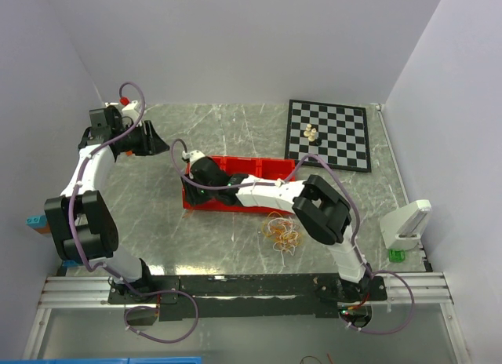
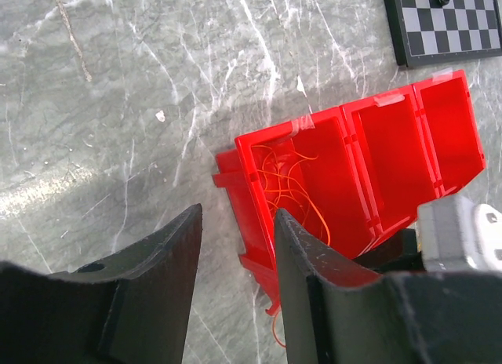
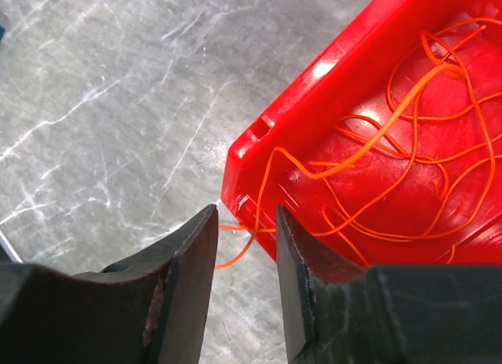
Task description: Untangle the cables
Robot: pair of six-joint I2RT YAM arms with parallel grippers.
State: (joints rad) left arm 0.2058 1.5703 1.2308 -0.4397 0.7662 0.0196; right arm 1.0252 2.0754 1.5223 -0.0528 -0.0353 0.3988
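My right hand (image 3: 245, 215): fingers apart, nothing clamped; it hangs low at the corner of the red box (image 3: 314, 89).
Loose strand (image 3: 263, 183): it spills over that corner and trails down onto the table (image 3: 94, 105), crossing the gap at my fingertips.
Risk at the strand: if I close here and pull, I judge I drag the whole bundle back out, or tug the light box along the table.
Orange cable (image 3: 392, 121): it lies in loose loops in the end compartment, apart from the rest.
Risk at the box: my fingers sit just beside the rim, so a small sideways move could knock or tip it.
Other cables (image 1: 282, 232): a yellow, white and orange clump on the table in front of the box, near my right elbow.
Risk at the clump: my forearm passes close by and could sweep it when I swing across.
My left hand (image 2: 238, 215): fingers apart and empty, raised just off the box's left end; near enough to steady the box.
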